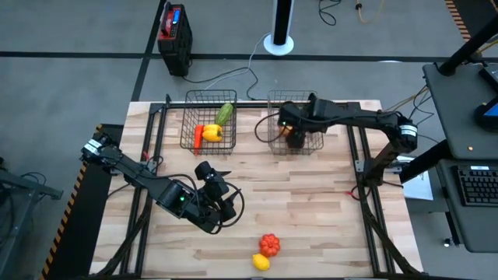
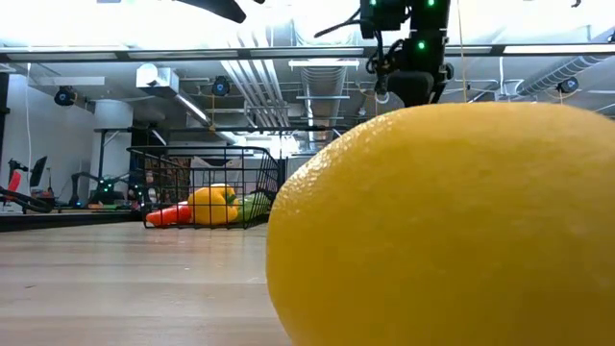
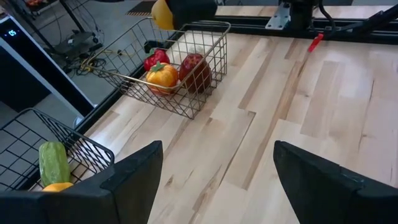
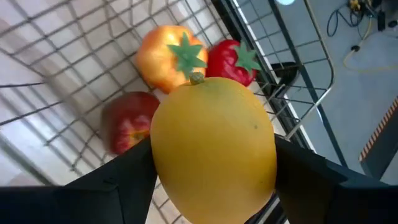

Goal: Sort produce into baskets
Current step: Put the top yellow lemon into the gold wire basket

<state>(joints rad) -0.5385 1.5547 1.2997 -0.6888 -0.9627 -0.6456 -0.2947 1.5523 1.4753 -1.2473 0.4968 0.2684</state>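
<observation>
1. The table (image 1: 311, 202) has a top of pale wooden planks, smooth and matt, with visible grain.
2. Both baskets, one (image 1: 204, 117) at the far edge and one (image 1: 274, 120) beside it, are thin dark metal wire.
3. The yellow fruit (image 4: 211, 149) in the right end effector (image 4: 211, 186) looks like smooth, faintly glossy plastic.
4. The lemon (image 2: 447, 226) near the front edge has a finely dimpled skin.
5. The end effector fingers (image 3: 134, 180) are matt black.

The right gripper (image 1: 289, 129) is reaching over the far side of the table, its fingers (image 4: 124, 174) closing on a yellow fruit (image 4: 213, 149). The left gripper (image 1: 226, 204) is waiting high above the middle of the table, fingers (image 3: 134, 171) spread apart.
</observation>
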